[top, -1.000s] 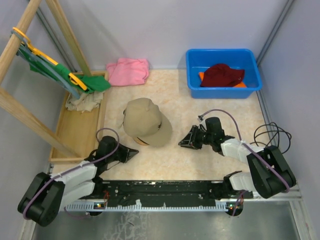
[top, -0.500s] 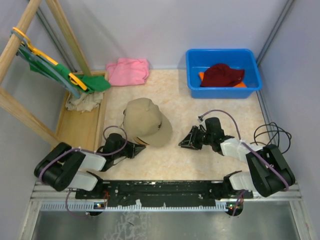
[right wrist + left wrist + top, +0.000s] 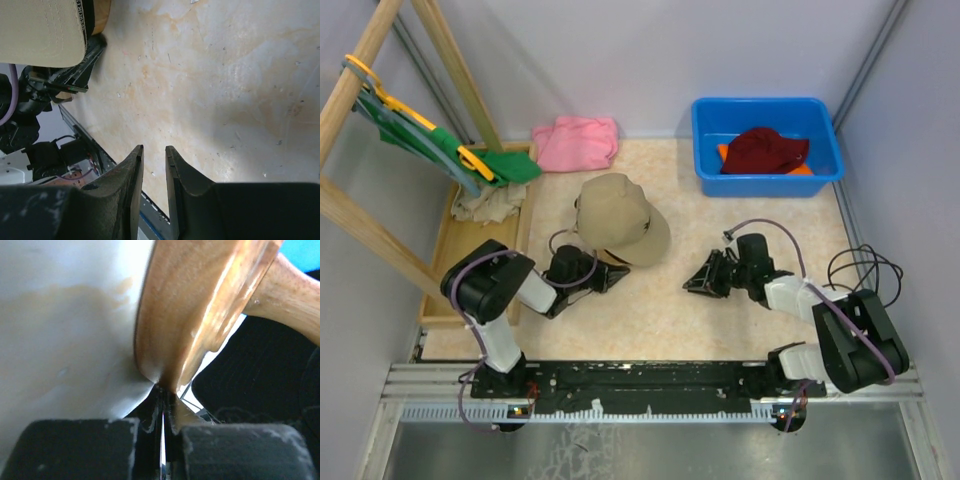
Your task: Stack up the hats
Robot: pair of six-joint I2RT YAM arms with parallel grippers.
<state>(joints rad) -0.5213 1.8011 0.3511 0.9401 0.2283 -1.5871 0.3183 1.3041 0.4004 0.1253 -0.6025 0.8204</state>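
left hand [image 3: 612,272]: shut at the base edge of the wooden stand under the tan cap [image 3: 617,218]. in the left wrist view i see the stand's brown base running down to the seam between the two pads, which are pressed almost together.

tan cap: on the wooden stand on the tabletop [image 3: 660,310], left of centre, crown toward the far wall, brim toward the arms.

right hand [image 3: 696,283]: released, grasping nothing. its fingers stand a narrow gap apart, low over bare tabletop right of centre, pointing toward the cap and well apart from it.

dark red hat [image 3: 765,150]: lies in the blue bin [image 3: 705,140] at the far right corner, on top of the orange hat [image 3: 723,152], of which i see only slivers.
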